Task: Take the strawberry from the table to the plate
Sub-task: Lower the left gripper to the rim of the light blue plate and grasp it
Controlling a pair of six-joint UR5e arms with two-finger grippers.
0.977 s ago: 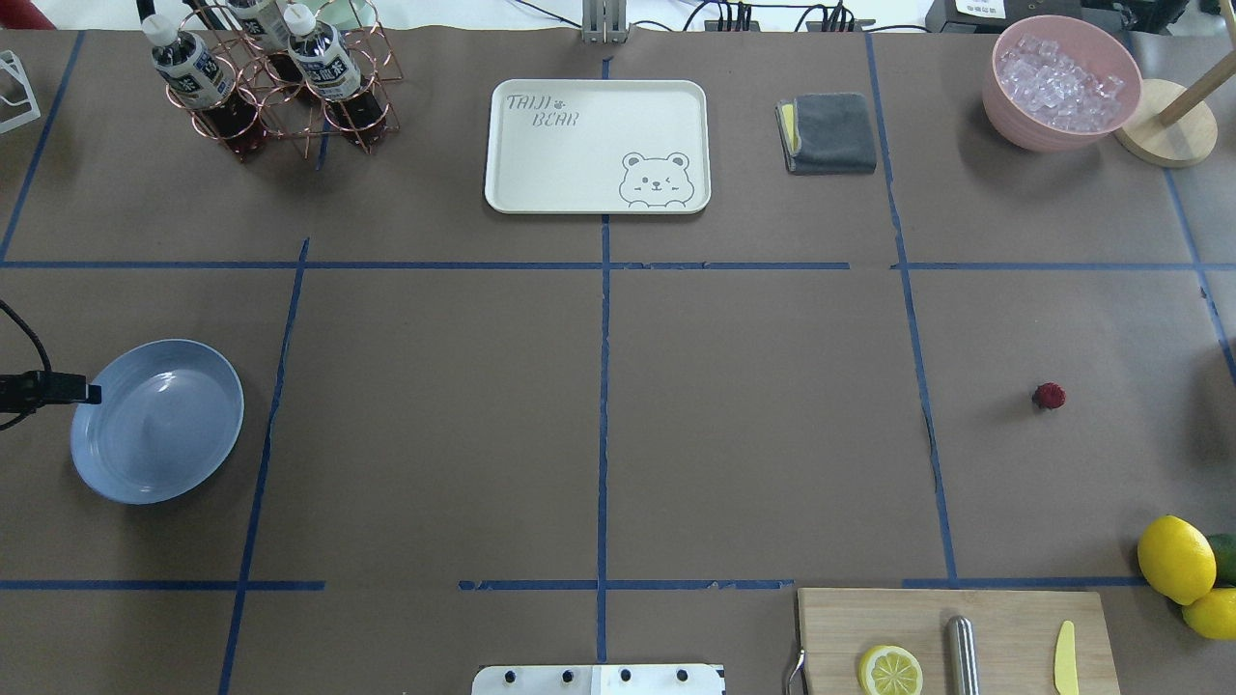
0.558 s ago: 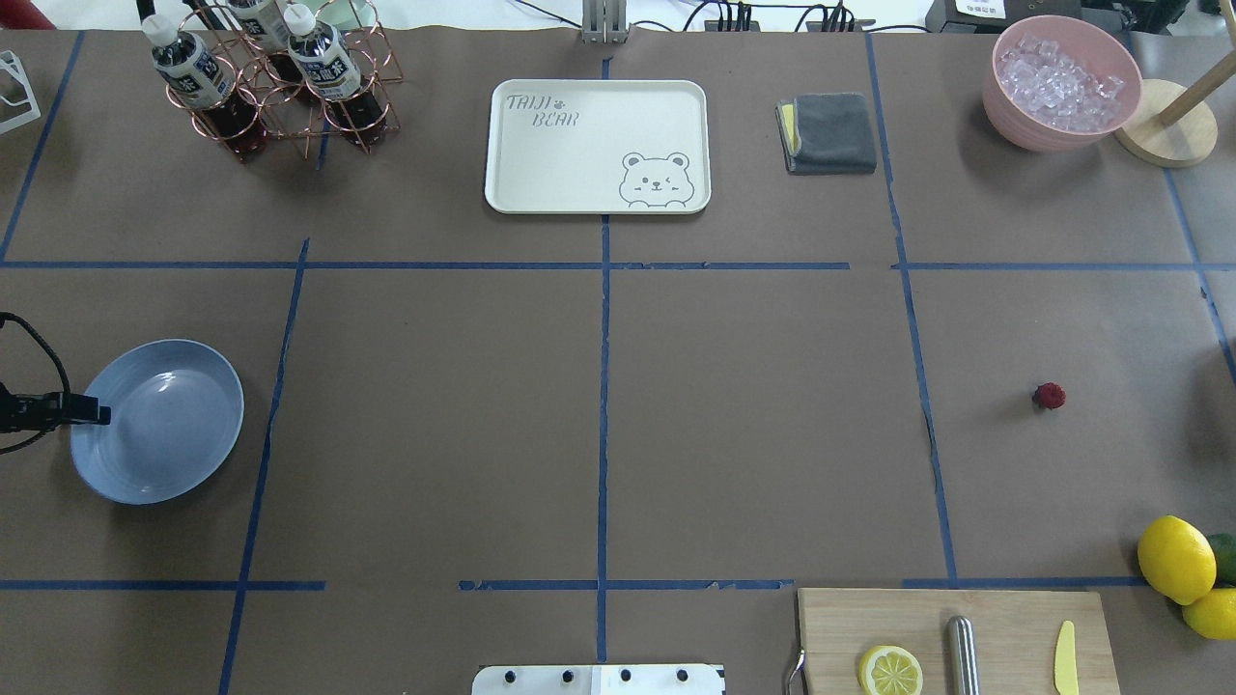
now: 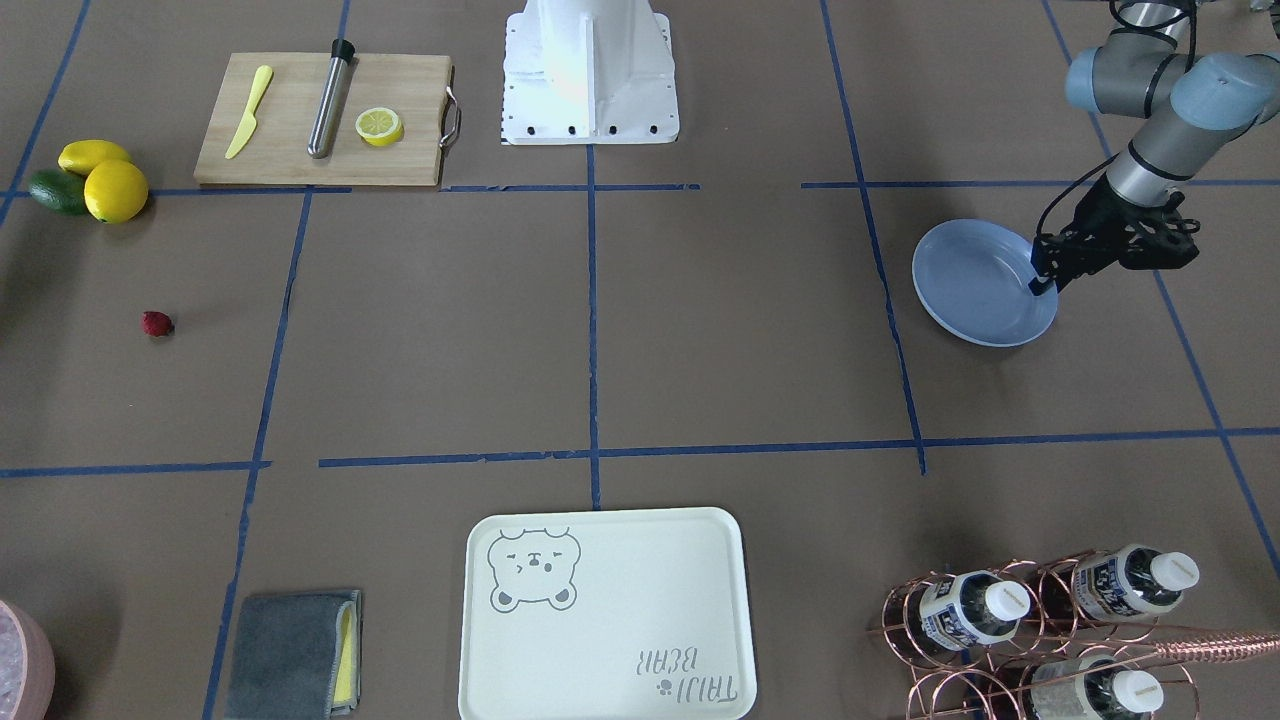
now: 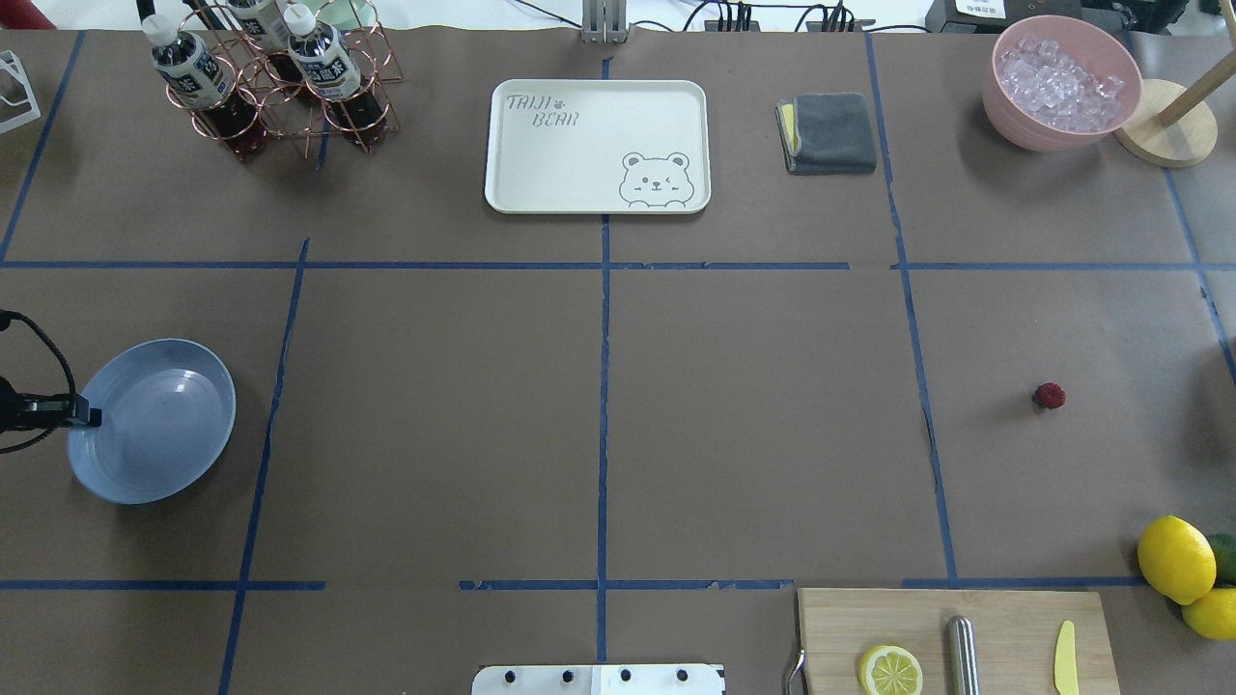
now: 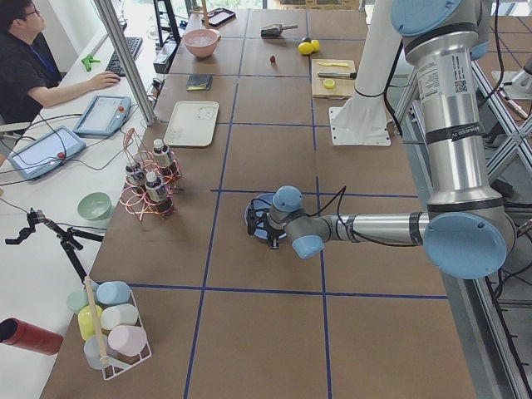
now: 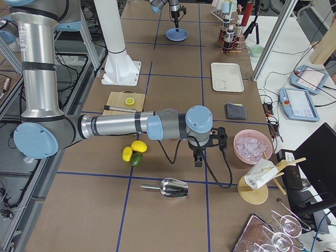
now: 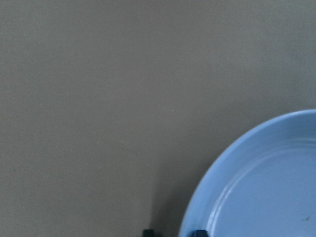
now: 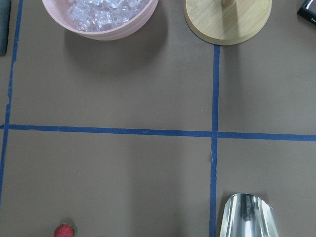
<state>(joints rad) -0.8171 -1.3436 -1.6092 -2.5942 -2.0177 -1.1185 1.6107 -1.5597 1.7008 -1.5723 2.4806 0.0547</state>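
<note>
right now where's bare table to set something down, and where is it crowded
Bare: the two middle grid squares between the bear-print tray and the cutting board, from the plate across to the strawberry. Crowded: the bottle rack corner, the ice bowl corner, and the lemons beside the board.

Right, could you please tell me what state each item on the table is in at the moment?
strawberry: whole, lying loose, ungrasped.
plate: empty, rim between the left gripper's fingertips.
left gripper: straddling the plate rim; closure unclear.
right gripper: pointing down; open or shut unclear.
bottles: capped, upright.
pink bowl: filled with ice.
grey cloth: folded.
lemon half: cut face up.
bear tray: empty.
</note>
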